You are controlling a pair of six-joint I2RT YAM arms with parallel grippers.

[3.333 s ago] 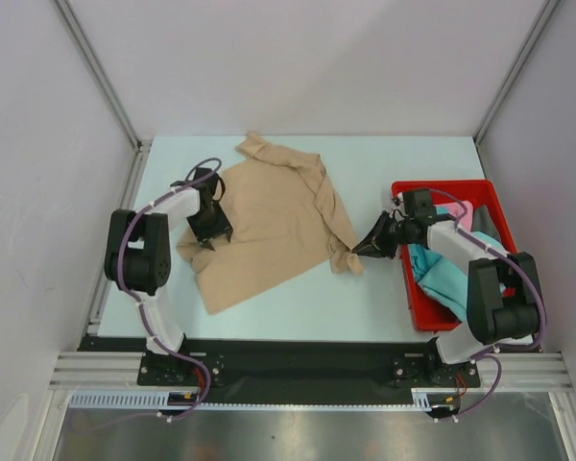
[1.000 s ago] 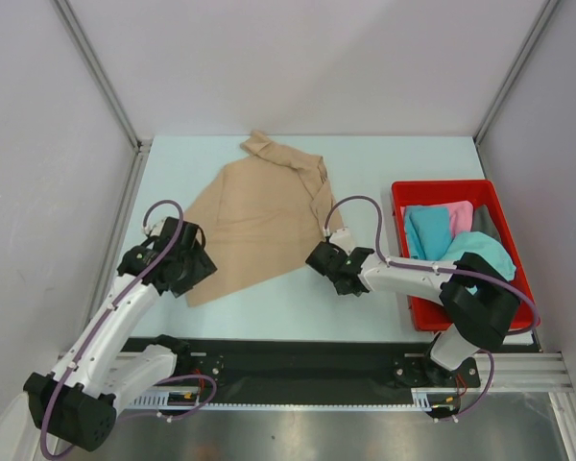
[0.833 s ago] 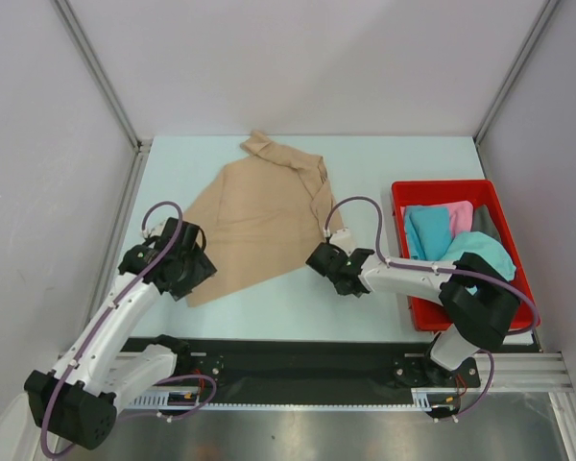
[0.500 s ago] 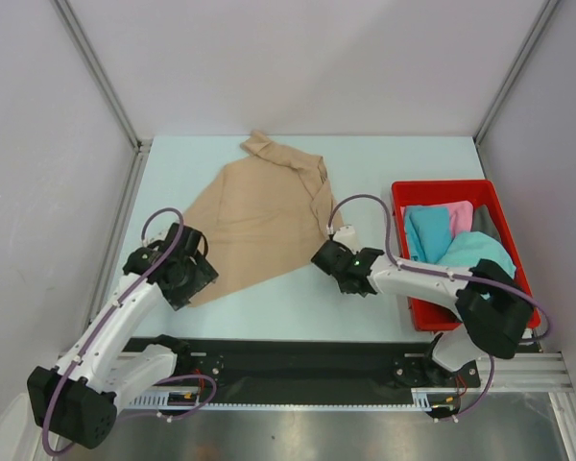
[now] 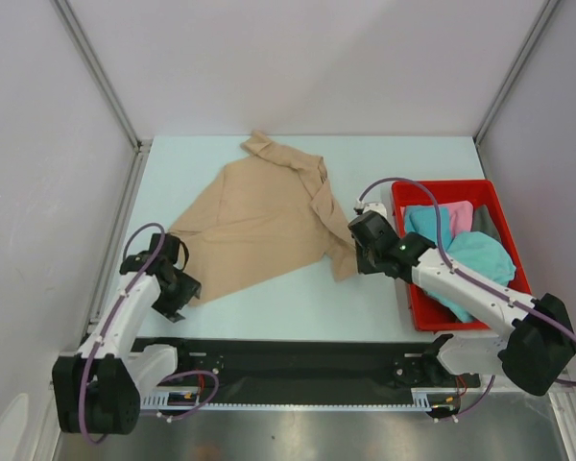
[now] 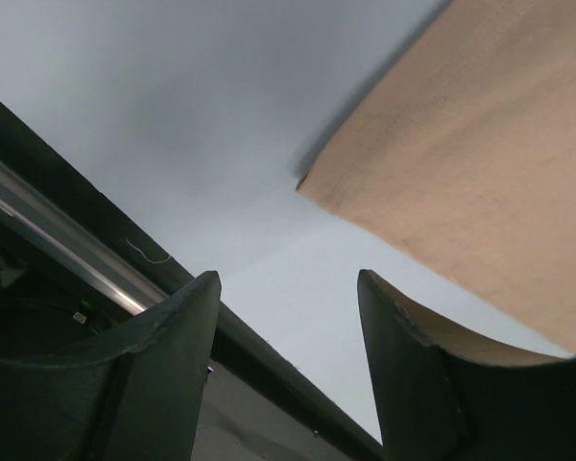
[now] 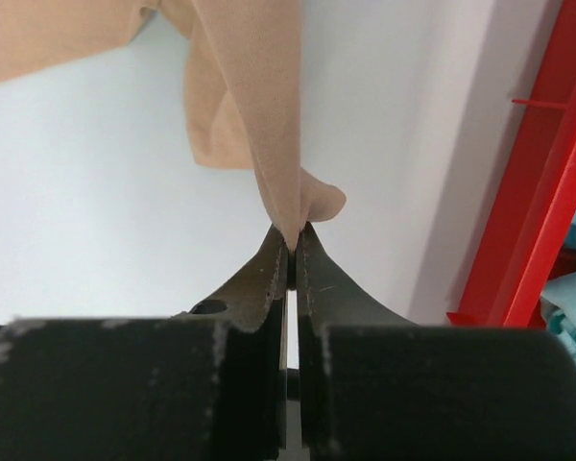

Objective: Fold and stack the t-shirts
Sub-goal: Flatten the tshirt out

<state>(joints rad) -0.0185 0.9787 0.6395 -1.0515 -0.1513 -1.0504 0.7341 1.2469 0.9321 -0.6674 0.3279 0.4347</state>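
One near corner of the tan t-shirt (image 5: 254, 216) was pinched tight in the right gripper (image 7: 290, 252), the other lay just ahead of the left gripper (image 6: 288, 288), its jaws spread.

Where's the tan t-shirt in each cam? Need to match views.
Top external: tan t-shirt spread centre-left.
Left wrist: tan t-shirt upper right.
Right wrist: tan t-shirt top centre, pinched in the shut right end effector.
Shared landmark: the pale table under it.
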